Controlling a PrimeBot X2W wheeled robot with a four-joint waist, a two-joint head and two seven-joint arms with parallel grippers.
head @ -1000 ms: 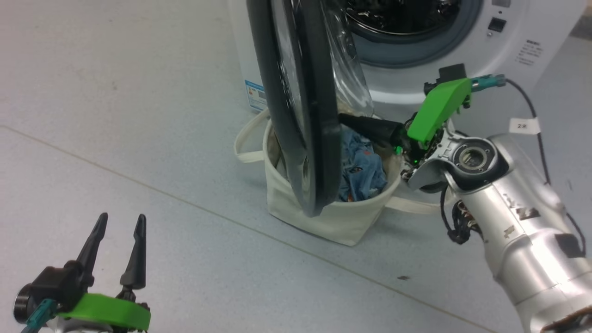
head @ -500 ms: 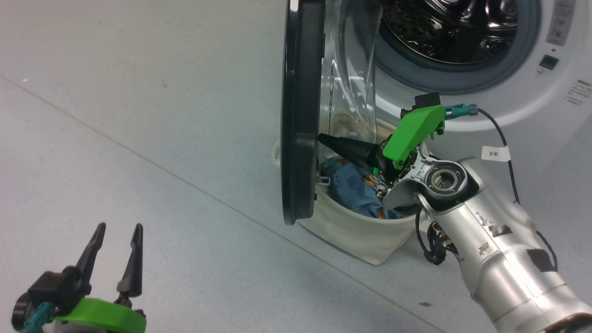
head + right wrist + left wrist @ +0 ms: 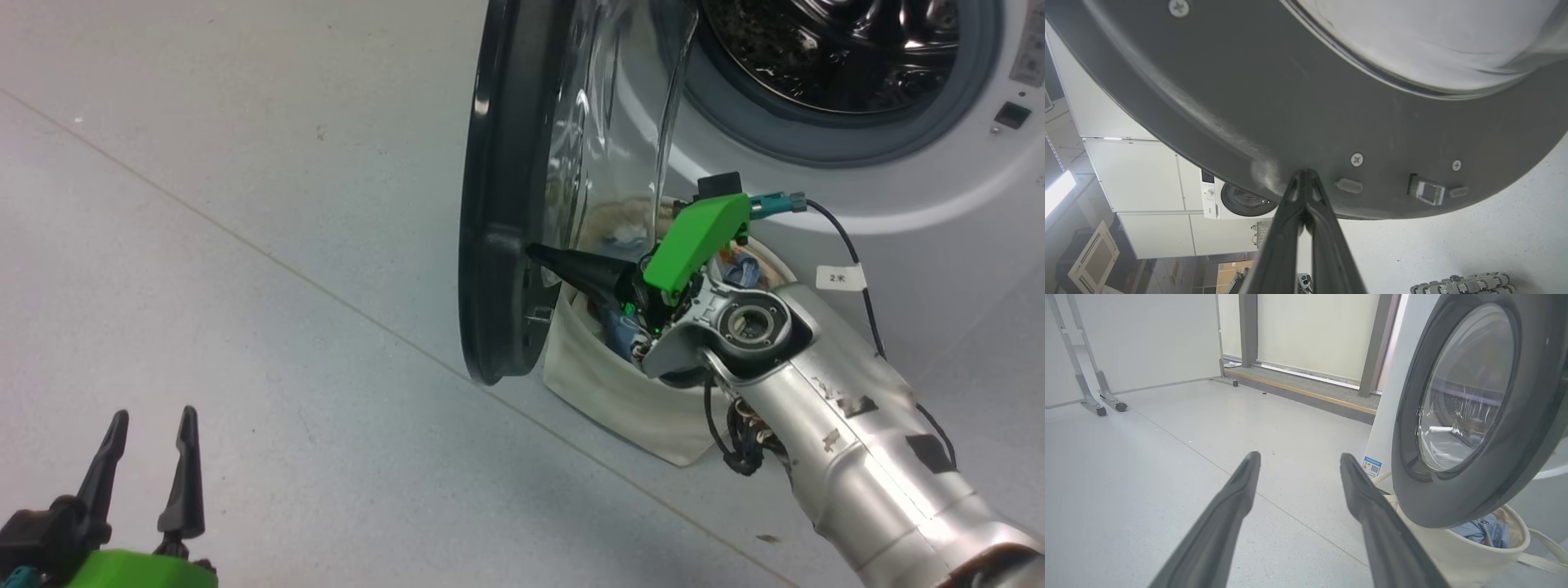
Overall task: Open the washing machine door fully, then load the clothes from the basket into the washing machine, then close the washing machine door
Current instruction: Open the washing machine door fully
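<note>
Right gripper fingers pinched shut, holding nothing, tips against inner rim of door at 12 o'clock, door standing open from washer at 1 o'clock, basket under door's lower edge, blue clothes inside, left gripper at 7 o'clock, fingers spread wide, empty.

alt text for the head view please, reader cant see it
The right gripper, shut, has its tips against the black inner rim of the washing machine door, which stands open, edge-on, above the basket holding the blue clothes. The washing machine shows its open drum behind, and the left gripper hangs open over the floor at lower left.
</note>
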